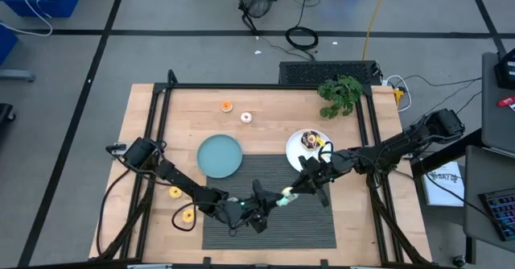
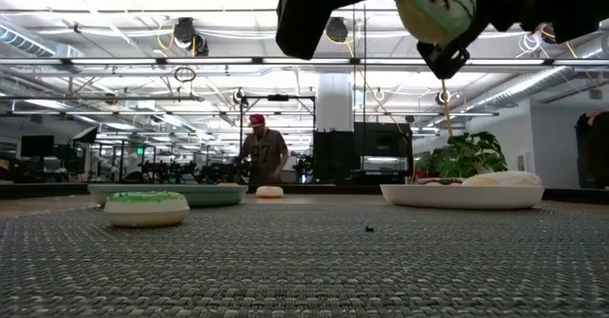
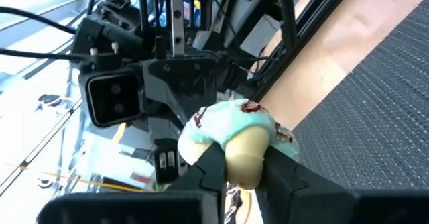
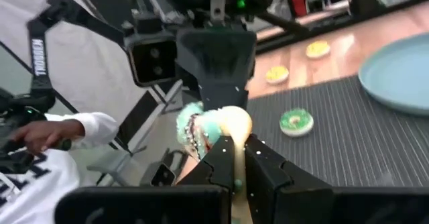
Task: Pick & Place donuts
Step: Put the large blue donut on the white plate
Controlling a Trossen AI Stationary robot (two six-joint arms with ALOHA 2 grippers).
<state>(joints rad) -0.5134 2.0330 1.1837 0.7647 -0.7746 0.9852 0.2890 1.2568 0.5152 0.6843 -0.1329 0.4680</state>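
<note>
plate 1: round teal plate [image 1: 219, 155] sat on wooden table [image 1: 145, 124]
plate 2: round white plate [image 1: 296, 146]
mat: grey woven mat [image 1: 314, 229]
plant: green leafy plant [image 1: 340, 94] stood at far edge

A wooden table [image 1: 145, 140] carries a grey woven mat [image 1: 322, 229] along its front half. On the wood sit a teal plate [image 1: 220, 155], a white plate [image 1: 294, 148], a leafy plant [image 1: 341, 94], and four loose donuts [image 1: 227, 105]. One green donut [image 2: 147, 208] lies on the mat.
</note>
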